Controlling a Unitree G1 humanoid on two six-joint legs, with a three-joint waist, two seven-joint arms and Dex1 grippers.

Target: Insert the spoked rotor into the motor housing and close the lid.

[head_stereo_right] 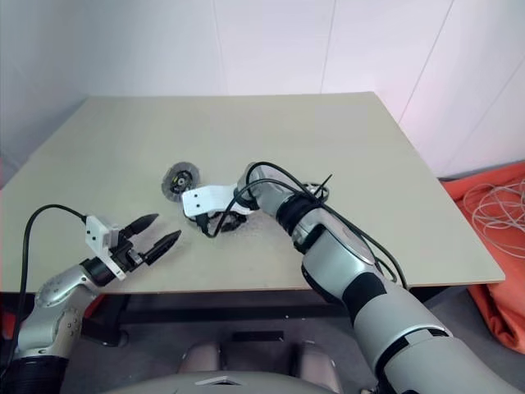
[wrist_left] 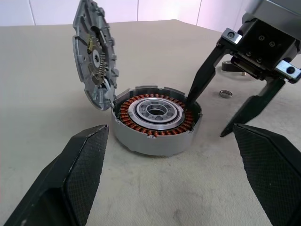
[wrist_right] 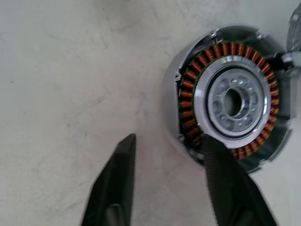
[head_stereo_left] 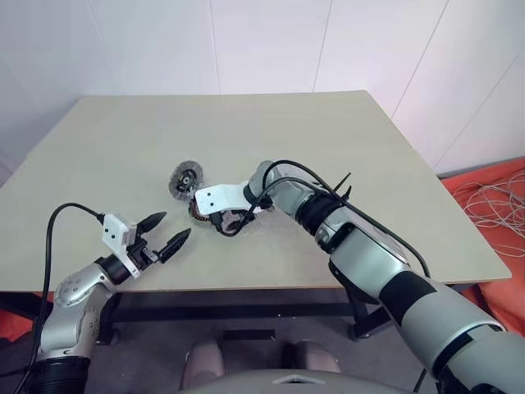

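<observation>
At the near-middle of the table [head_stereo_left: 344,131], the motor housing [wrist_left: 155,113] sits flat, copper windings and silver centre exposed. All positions below are referred to it.

Findings:
- The lid [wrist_left: 91,61] stands nearly upright on the housing's edge, joined there. I judge it is left up so the cavity stays accessible; nothing sits over the windings yet.
- My right gripper [wrist_left: 207,120] comes down steeply onto the housing, fingers partly spread. One fingertip touches just inside the rim beside the windings; the other is outside the wall and apart from it. It pinches nothing. I judge this to be the start of a grasp on the housing wall.
- My left gripper [head_stereo_left: 175,225] hangs near the housing on the side towards me, fingers spread wide and empty, aimed at it. It appears to be on standby.
- A small ring [wrist_left: 225,93] lies on the table just beyond the housing, behind my right gripper.
- I cannot place the spoked rotor with certainty. A dark part farther behind that gripper is largely hidden and may be it. Insertion is not done.

Surface and room: matt beige tabletop, lightly scuffed around the housing. Plain white walls [head_stereo_left: 246,41] behind. An orange sheet with loose pale cables [head_stereo_left: 492,193] lies on the floor, well to the right of the housing.
</observation>
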